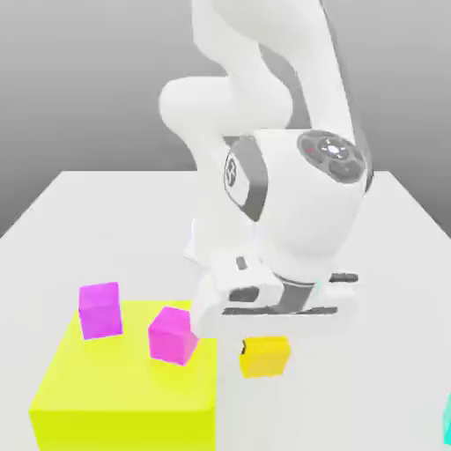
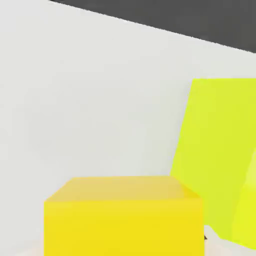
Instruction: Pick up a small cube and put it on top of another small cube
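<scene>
Yellow-orange was the colour I fixed on first: the small cube (image 1: 264,357) sat directly under the hand, just off the lime-yellow block's (image 1: 123,396) edge on the exterior view's right. From that camera I could not tell whether the cube rested on the white table (image 1: 106,220) or hung clear of it. I placed the gripper (image 1: 264,333) at the underside of the hand, immediately above the cube; the fingers themselves were hidden behind the hand's body. I read them as closed on the cube, held apart by its width, and with the cube sitting tight beneath the hand and large in the hand view (image 2: 122,217), I noted it as gripped.

Two magenta cubes stood on top of the lime-yellow block. One magenta cube (image 1: 99,309) was toward the block's far corner on the exterior view's left. The other magenta cube (image 1: 172,335) was nearer the block's edge on the exterior view's right, tilted slightly, close to the hand's white housing but apart from the yellow-orange cube.

In the hand view the lime-yellow block (image 2: 215,165) rose beside the yellow-orange cube.

A sliver of cyan (image 1: 447,423) showed at the edge of the exterior view's right; I could not make out what it was.
</scene>
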You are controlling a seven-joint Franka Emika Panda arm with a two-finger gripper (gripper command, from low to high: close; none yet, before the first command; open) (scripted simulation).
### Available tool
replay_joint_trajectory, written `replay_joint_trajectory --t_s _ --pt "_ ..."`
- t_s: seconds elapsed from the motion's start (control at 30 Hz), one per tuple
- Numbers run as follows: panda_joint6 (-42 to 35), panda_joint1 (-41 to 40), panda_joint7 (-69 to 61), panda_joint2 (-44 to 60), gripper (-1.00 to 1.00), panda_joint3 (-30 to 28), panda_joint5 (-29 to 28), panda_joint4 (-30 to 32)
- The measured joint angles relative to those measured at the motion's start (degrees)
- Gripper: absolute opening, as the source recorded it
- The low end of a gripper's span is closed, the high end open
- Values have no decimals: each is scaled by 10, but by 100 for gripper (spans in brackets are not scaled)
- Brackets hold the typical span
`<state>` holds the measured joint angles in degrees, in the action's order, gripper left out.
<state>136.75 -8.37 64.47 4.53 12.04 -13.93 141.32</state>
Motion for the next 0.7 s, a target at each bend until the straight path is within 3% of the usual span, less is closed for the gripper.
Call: replay_joint_trajectory --t_s 0.5,0.67,0.7 --pt "-40 -153 435 -202 -100 -89 137 67" --pt "41 -191 518 -169 -100 -103 145 118" --pt "59 -192 520 -157 100 -103 145 124"
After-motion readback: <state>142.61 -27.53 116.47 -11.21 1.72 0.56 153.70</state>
